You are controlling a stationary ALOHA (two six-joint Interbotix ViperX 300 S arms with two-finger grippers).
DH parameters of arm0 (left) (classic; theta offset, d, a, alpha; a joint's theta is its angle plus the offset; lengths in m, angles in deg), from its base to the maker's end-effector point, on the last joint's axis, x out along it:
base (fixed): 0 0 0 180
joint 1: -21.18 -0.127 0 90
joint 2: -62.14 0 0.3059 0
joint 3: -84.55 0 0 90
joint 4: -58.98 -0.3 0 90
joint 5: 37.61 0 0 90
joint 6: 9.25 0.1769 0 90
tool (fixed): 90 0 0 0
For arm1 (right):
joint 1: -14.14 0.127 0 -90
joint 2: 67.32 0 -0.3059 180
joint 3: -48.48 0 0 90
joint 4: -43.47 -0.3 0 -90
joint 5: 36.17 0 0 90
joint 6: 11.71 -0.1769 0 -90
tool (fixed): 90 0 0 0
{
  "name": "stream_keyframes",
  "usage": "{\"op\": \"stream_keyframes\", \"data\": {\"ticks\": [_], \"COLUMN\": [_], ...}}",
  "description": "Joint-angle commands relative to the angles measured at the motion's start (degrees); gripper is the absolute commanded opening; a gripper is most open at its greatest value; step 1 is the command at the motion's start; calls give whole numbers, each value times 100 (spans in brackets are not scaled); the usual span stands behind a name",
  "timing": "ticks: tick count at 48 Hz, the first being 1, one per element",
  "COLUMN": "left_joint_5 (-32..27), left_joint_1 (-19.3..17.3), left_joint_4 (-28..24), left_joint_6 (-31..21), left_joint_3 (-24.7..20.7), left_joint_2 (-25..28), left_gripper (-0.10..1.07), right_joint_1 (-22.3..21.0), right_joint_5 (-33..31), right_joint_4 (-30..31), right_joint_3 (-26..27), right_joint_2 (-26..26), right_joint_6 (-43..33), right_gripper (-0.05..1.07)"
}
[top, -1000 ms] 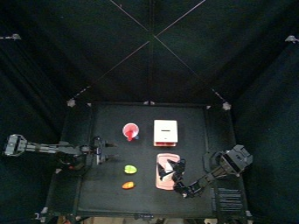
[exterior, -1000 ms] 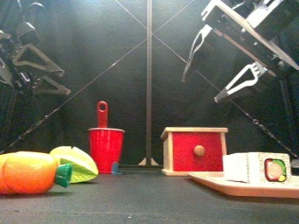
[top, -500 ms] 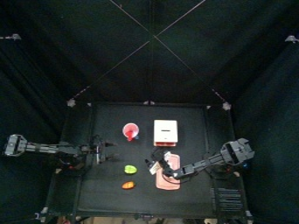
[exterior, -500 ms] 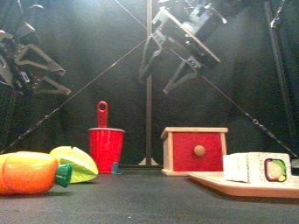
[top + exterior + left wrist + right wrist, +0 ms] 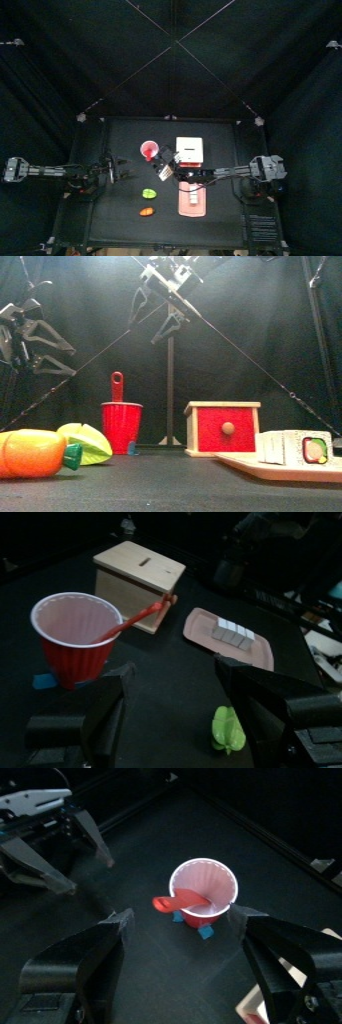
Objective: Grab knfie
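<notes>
Your right gripper hangs high above the red cup, jaws spread wide and empty. Your left gripper waits at the left, jaws wide too. The knfie, a slim glossy red stick, leans inside that ribbed plastic cup beside the wooden box.

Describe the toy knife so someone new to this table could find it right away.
Start at the red plastic cup left of the red-fronted wooden box. The slim red-orange toy knife stands inside the cup, handle poking above the rim. Unlike the orange and yellow-green lumps nearby, it is stick-shaped.
</notes>
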Motion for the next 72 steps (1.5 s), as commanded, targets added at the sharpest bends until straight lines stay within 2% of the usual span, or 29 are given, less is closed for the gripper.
{"op": "stream_keyframes", "data": {"ticks": [1,9,14,22,32,40,47,57,72], "left_joint_5": [18,18,-9,-88,-114,-123,-211,-264,-290], "left_joint_1": [-299,-914,-1160,-1213,-1222,-1213,-1222,-1248,-1248], "left_joint_4": [299,791,861,861,861,861,861,861,861], "left_joint_6": [0,0,0,0,-9,-9,0,0,0], "left_joint_3": [-18,202,352,378,387,387,396,396,396], "left_joint_2": [-246,-677,-809,-817,-817,-817,-817,-817,-817], "left_gripper": [97,97,97,97,97,97,97,97,97], "right_joint_1": [-97,-141,-141,-97,-97,-141,-176,-272,-404], "right_joint_5": [-79,-554,-1002,-1784,-3023,-3691,-4254,-4658,-4887], "right_joint_4": [-483,-1204,-1468,-1872,-2013,-2259,-2487,-2505,-2531], "right_joint_3": [483,1266,1828,2909,4395,5572,6293,6899,6952], "right_joint_2": [62,554,861,1529,2540,3217,3665,3973,4122], "right_joint_6": [598,1951,2777,4025,5326,6021,6495,6688,6899], "right_gripper": [104,104,104,104,104,104,104,104,104]}}
